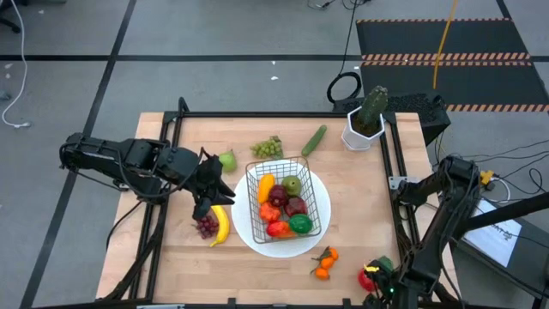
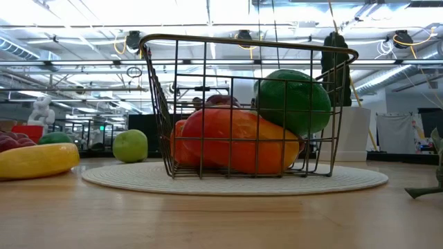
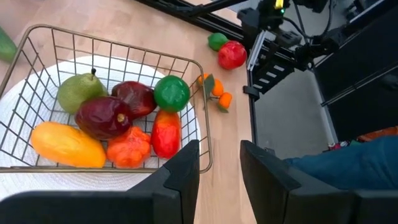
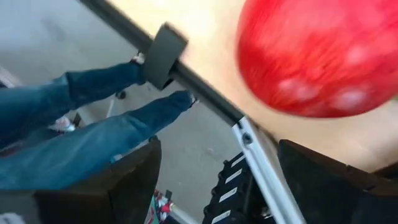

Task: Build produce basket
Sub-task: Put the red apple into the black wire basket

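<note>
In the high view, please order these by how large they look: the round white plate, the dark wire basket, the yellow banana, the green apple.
1. Round white plate, largest.
2. Dark wire mesh basket, sitting on the plate.
3. Yellow toy banana.
4. Small green apple, smallest.
All rest at table height, so nearness hardly distorts this order.

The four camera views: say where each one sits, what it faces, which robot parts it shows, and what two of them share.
High view: overhead, looking straight down on the wooden table; both dark arms show.
Low view: at tabletop height, facing the dark wire-mesh basket on the round white plate; no arm shows.
Left wrist view: over the left pincer, looking into the basket.
Right wrist view: behind the right pincer, close on a round red toy fruit; a person's jeans-clad legs lie beyond.
Shared: high and left wrist views both show the green pear in the basket.
</note>
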Controlling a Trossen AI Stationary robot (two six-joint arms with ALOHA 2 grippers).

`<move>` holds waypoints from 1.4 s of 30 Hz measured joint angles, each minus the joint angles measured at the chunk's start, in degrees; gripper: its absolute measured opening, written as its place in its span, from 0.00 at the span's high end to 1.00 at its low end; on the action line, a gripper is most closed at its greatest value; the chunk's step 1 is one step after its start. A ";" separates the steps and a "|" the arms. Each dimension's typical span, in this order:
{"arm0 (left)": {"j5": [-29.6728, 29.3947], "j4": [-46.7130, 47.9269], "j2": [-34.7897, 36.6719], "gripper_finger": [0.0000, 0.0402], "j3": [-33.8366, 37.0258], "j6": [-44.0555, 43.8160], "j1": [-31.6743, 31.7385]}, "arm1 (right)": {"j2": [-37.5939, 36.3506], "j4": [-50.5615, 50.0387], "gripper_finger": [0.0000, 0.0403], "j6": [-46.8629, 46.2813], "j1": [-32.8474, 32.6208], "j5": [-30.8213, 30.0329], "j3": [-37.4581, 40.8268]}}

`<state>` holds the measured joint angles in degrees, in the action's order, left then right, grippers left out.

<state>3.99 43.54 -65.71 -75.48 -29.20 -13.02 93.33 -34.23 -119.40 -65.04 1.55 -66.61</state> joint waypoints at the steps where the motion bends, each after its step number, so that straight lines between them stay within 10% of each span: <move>1: -0.01 -0.01 0.00 0.71 0.00 -0.43 0.00 | 0.43 1.35 0.22 -0.05 -0.24 -0.01 0.33; 12: -1.52 -0.27 -0.02 0.71 0.00 -1.08 0.00 | 2.50 -1.13 0.22 2.70 -3.86 -11.85 1.12; 21: -1.62 -0.51 -0.02 0.71 0.00 -3.11 0.00 | 2.50 -14.92 0.22 7.88 -5.92 -12.27 1.57; 42: -4.66 -0.50 -0.04 0.71 0.00 -3.30 0.90 | 2.50 -4.74 0.37 17.31 -5.44 -10.35 7.54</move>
<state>-0.67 43.04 -65.76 -75.48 -32.50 -12.12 95.83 -38.97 -102.09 -70.48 -8.80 -59.07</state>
